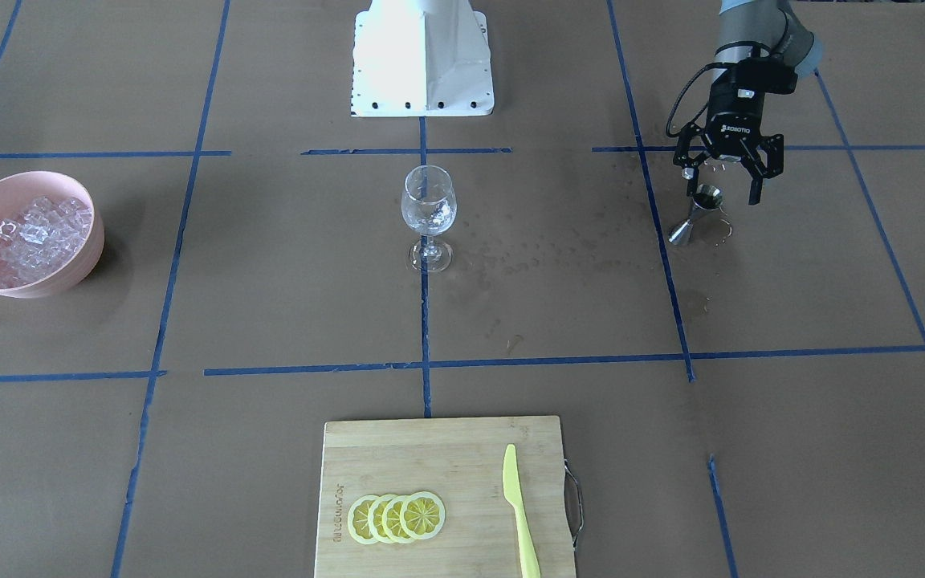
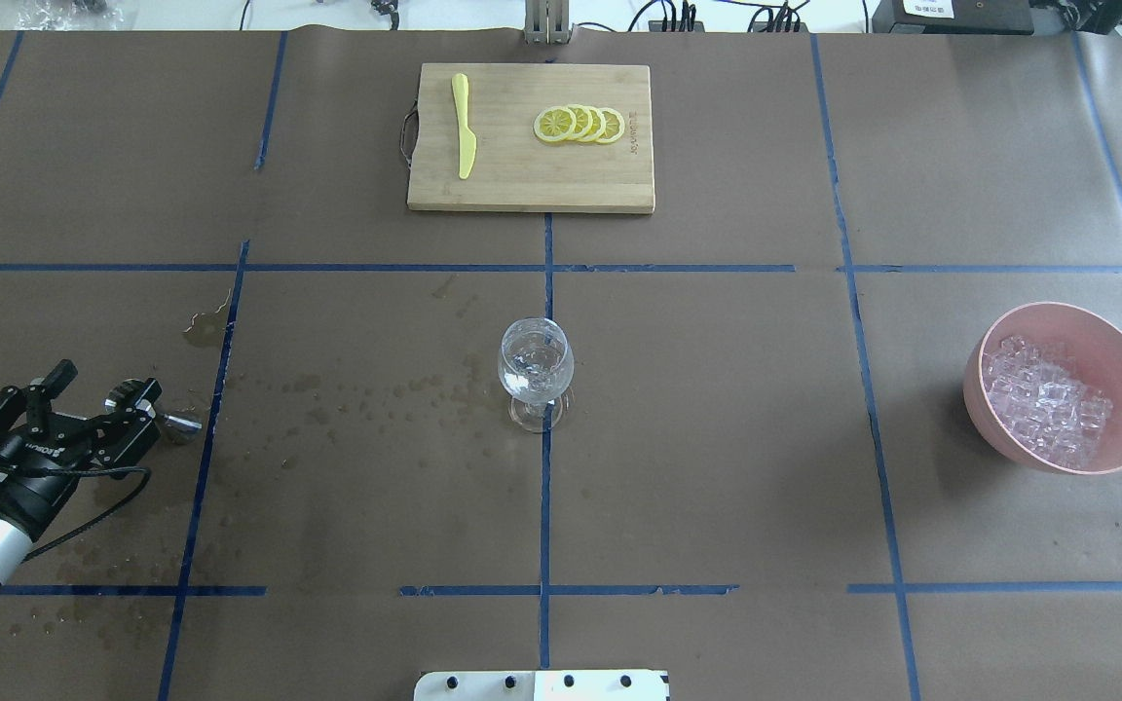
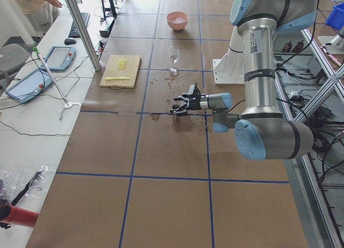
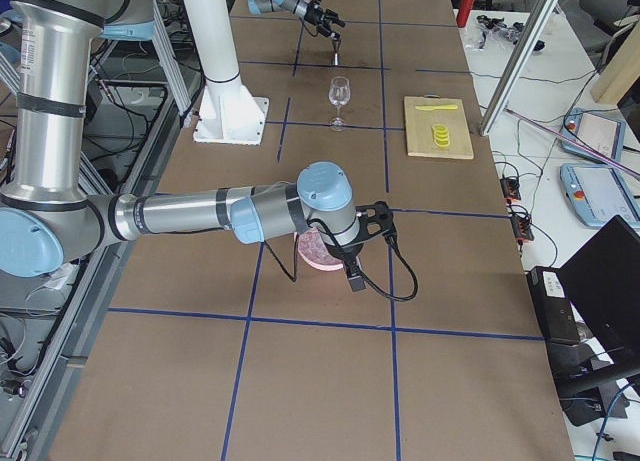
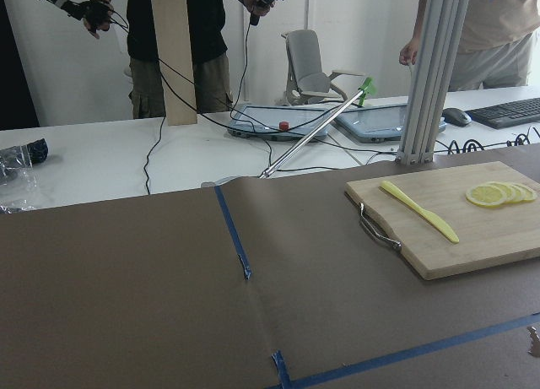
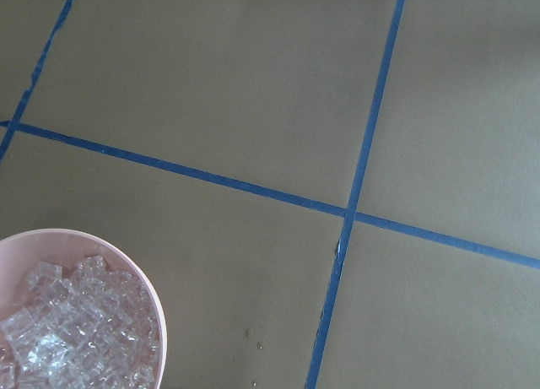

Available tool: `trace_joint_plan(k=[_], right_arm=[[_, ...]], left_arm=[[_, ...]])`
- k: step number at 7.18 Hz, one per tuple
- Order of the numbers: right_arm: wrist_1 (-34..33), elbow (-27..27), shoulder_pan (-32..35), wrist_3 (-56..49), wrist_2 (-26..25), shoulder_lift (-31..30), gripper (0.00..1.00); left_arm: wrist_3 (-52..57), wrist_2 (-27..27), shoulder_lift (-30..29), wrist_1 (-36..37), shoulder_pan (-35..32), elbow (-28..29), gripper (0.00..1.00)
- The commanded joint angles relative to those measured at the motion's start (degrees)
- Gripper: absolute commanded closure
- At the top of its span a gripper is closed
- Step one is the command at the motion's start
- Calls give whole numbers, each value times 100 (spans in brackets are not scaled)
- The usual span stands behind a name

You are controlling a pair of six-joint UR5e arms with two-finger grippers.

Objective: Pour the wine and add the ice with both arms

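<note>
Left pincer open over a metal measuring cup; ice heaped in a pink bowl under the right pincer.

The left pincer (image 1: 721,196) points nearly sideways with its jaws spread wide. One finger is on each side of the top of the small measuring cup (image 1: 694,218), which stands on the wet brown table (image 1: 270,265), and neither finger grips it. The wine glass (image 1: 429,210) stands upright, well apart from that pincer, at the table's middle. The ice (image 2: 1048,401) fills the pink bowl (image 2: 1121,358) beyond the glass, at the end farthest from the left pincer. The right pincer (image 4: 355,276) shows only in the side view, above the bowl; it is open. A cutting board (image 1: 430,457) with lemon slices (image 1: 397,518) and a yellow knife (image 1: 520,514) lies well away from both pincers.
</note>
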Motion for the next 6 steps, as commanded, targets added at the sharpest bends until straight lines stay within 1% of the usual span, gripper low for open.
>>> trace_joint_plan(k=[1,3,4,6], right_arm=[[0,0,0,3,0,0,0],[0,0,0,3,0,0,0],[0,0,0,12,0,0,0],[0,-9,0,12,0,-9,0]], left_arm=[[-227,459,-146,6,213,261,0],[-412,724,-216,6,266,516,0],[-439,882,-373,32,335,622,0],[-448,997,-559,32,362,903,0]])
